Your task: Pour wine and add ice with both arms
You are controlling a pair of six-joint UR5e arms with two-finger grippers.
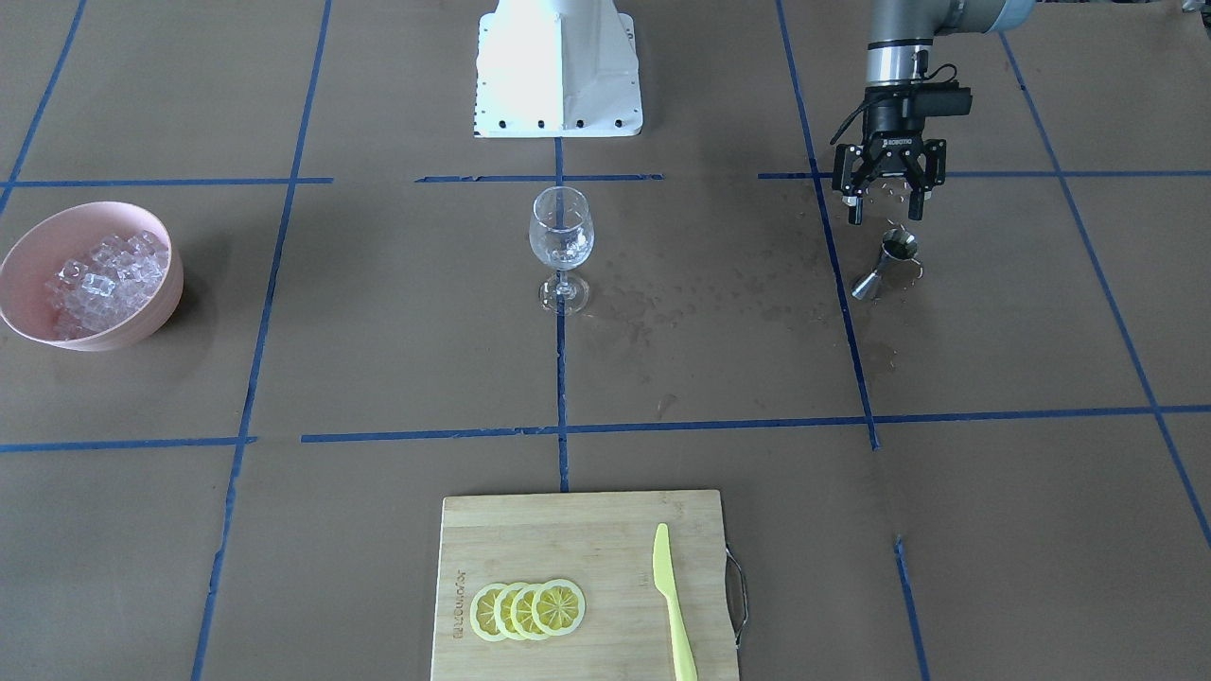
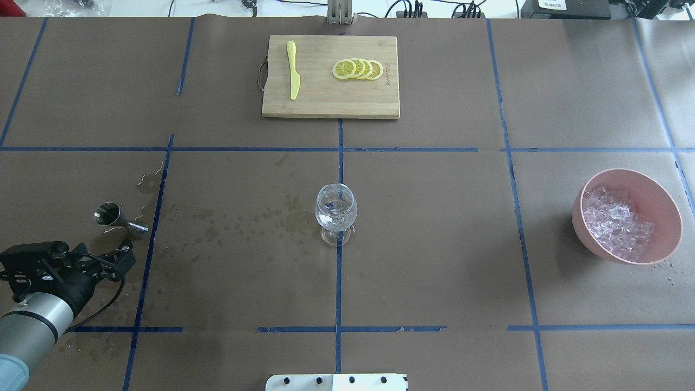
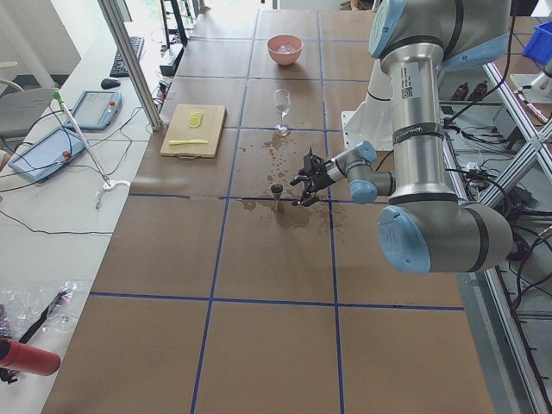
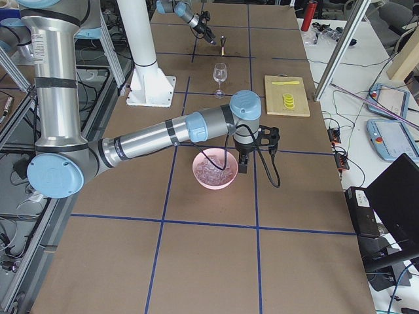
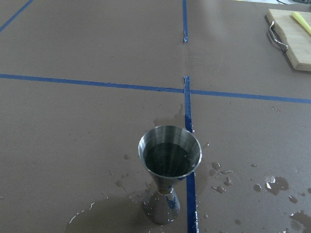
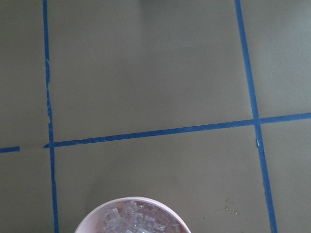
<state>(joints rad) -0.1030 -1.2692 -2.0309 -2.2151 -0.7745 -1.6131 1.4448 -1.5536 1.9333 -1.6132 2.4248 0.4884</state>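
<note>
Just beyond the left gripper (image 1: pixel 885 213), toward the cutting board (image 1: pixel 568 539) side: jigger (image 1: pixel 885 265) upright on worktop (image 1: pixel 378 331), axis vertical, clear of the spread jaws. Ice (image 1: pixel 104 279) heaped in pink bowl (image 1: pixel 142 326) beside right gripper (image 4: pixel 242 163), the nearer arm. Those jaws are open.

Wine glass (image 2: pixel 336 209) stood mid-table. Jigger (image 2: pixel 111 215) stood well to its left by the robot's reckoning; bowl (image 2: pixel 668 206) — ice (image 2: pixel 616 222) heaped in it — well to its right. Beyond the glass, cutting board (image 2: pixel 326 103) bore lemon slices (image 2: pixel 358 69), knife (image 2: pixel 293 76) to their left.
</note>
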